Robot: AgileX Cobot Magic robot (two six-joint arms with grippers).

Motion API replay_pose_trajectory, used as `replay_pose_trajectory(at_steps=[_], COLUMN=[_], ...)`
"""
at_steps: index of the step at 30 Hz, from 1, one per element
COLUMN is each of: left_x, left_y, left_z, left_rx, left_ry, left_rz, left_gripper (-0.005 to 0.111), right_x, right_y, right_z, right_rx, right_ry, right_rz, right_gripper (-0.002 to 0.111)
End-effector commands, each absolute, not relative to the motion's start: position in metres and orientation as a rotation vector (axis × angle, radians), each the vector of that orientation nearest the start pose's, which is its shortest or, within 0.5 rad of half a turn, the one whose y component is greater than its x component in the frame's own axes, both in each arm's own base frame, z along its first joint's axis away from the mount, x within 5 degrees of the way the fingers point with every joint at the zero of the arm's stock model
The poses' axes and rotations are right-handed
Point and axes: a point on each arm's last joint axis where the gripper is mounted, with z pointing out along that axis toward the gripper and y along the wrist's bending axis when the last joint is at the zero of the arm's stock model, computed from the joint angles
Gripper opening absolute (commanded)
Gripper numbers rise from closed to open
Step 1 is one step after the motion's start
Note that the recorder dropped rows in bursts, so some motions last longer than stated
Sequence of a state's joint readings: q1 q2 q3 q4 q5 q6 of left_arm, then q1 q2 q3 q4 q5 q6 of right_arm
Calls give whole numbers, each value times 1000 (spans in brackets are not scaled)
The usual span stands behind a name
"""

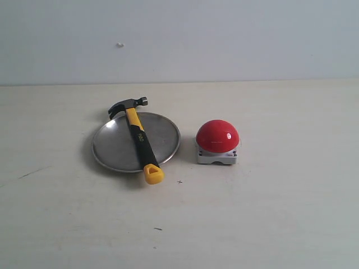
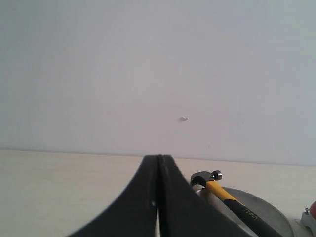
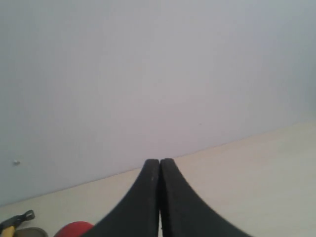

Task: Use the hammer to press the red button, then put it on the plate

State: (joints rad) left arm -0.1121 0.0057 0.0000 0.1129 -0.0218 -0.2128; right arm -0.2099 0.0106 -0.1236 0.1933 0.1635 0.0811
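The hammer point(image 1: 137, 134) lies across the silver plate point(image 1: 162, 137), its dark head past the far rim and its yellow looped end overhanging the near rim. To the plate's right stands the red button point(image 1: 217, 136) on its grey base. Neither gripper shows in the exterior view. In the left wrist view my left gripper point(image 2: 158, 158) is shut and empty, with the hammer point(image 2: 217, 186) and plate point(image 2: 266, 212) beyond it. My right gripper point(image 3: 160, 161) is shut too, holding nothing; the red button point(image 3: 74, 229) and the hammer head point(image 3: 19, 218) peek in at the frame's edge.
A pale tabletop point(image 1: 269, 213) runs back to a plain white wall point(image 1: 224, 39). A few small dark marks dot the table near the front.
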Motion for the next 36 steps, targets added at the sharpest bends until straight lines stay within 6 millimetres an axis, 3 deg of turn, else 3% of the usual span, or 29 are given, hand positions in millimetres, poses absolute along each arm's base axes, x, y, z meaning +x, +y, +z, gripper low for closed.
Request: replay_pose_trajectory(at_steps=[1, 12, 36], left_x=[56, 56, 56], left_y=[-6, -6, -6], left_z=[215, 215, 215], left_rx=[8, 8, 8], left_ry=[1469, 1469, 1469], left_rz=[-171, -171, -171], left_gripper=[0, 0, 0], right_x=[54, 56, 56], right_y=[-11, -12, -12], right_z=[223, 213, 212], right_rx=[307, 248, 259], right_ry=[1455, 1472, 1483], right_rz=[3, -70, -59], right_gripper=[0, 0, 0])
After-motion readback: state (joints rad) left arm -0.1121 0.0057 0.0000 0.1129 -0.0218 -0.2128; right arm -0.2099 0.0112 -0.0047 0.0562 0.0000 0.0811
